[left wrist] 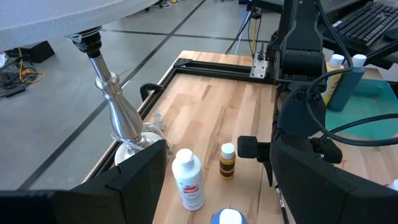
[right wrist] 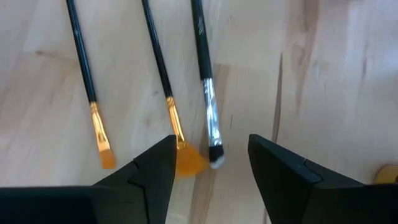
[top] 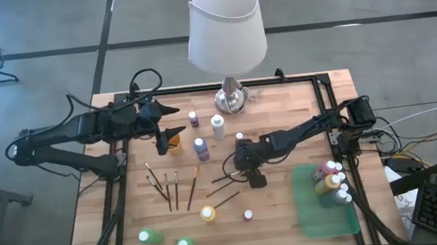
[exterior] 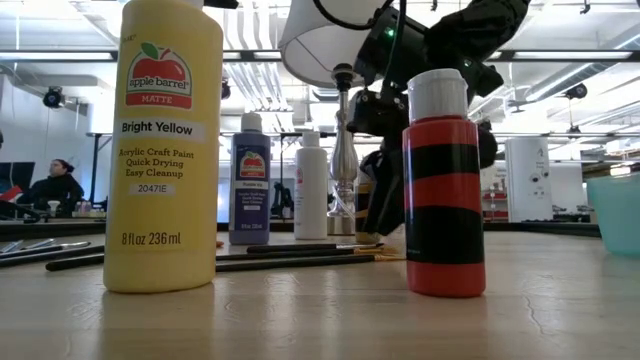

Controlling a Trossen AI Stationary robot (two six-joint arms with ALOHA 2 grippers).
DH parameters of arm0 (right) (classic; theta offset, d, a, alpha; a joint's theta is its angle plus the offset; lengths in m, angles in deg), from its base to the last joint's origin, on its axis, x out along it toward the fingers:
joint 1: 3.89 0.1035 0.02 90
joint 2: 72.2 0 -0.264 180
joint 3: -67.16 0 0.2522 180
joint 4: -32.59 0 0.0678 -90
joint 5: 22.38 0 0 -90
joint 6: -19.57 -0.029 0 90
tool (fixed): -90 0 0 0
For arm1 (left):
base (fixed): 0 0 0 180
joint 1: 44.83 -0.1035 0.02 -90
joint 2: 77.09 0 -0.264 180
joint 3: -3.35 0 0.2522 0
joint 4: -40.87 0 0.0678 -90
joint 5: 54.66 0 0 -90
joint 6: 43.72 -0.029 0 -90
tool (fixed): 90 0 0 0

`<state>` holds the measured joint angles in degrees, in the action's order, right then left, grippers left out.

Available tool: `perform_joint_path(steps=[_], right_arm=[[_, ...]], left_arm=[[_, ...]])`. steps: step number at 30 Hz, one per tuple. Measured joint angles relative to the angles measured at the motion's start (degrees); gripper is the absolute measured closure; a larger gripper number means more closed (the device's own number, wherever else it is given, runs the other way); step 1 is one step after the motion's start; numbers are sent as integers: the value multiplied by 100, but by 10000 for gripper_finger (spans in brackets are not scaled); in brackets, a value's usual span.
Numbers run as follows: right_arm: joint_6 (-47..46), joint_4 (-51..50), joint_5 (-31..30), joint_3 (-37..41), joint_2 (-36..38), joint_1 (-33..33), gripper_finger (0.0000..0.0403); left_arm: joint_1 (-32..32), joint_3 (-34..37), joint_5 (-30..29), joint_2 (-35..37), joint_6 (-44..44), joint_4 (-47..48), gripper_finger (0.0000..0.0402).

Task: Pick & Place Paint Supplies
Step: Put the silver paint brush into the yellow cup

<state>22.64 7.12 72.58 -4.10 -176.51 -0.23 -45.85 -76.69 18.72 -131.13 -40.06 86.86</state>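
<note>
High view, right gripper (top: 253, 175): centre of frame, above loose paintbrushes (top: 226, 188) on the tabletop (top: 282, 116); nearer arm for them.
High view, left gripper (top: 172, 120): upper left, waiting beside an orange cup (top: 175, 143).
High view, destination: green tray (top: 324, 213) at lower right, bottles (top: 330, 180) already in it; open board between it and the gripper.
Low view, foreground: yellow bottle (exterior: 165, 150) at left, red bottle (exterior: 444, 185) at right, brushes lying flat behind them.
Left wrist view, fingers: spread wide, holding nothing; white bottle (left wrist: 188, 180) ahead, lamp stem (left wrist: 118, 106) beside it.
Right wrist view, target: white-tipped brush (right wrist: 207, 93) with its tip in the gap between the parted, empty fingers; long axis runs straight away toward top of frame.
Right wrist view, neighbours: orange-tipped brush (right wrist: 163, 81) just beside, its tip at one finger; risk of catching both.
</note>
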Motion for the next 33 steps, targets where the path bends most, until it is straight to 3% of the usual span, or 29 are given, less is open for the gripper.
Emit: perform_joint_path(steps=[8, 25, 33], right_arm=[[-154, 29, -365, -34, 0, 4, 220], [-260, 206, -458, -21, -260, 33, 221], [-152, -19, -628, -15, -250, 35, 253]], left_arm=[[0, 0, 0, 0, 0, 0, 113], [-1, 0, 0, 0, -1, 42, 113], [-1, 0, 0, 0, 0, 90, 113]])
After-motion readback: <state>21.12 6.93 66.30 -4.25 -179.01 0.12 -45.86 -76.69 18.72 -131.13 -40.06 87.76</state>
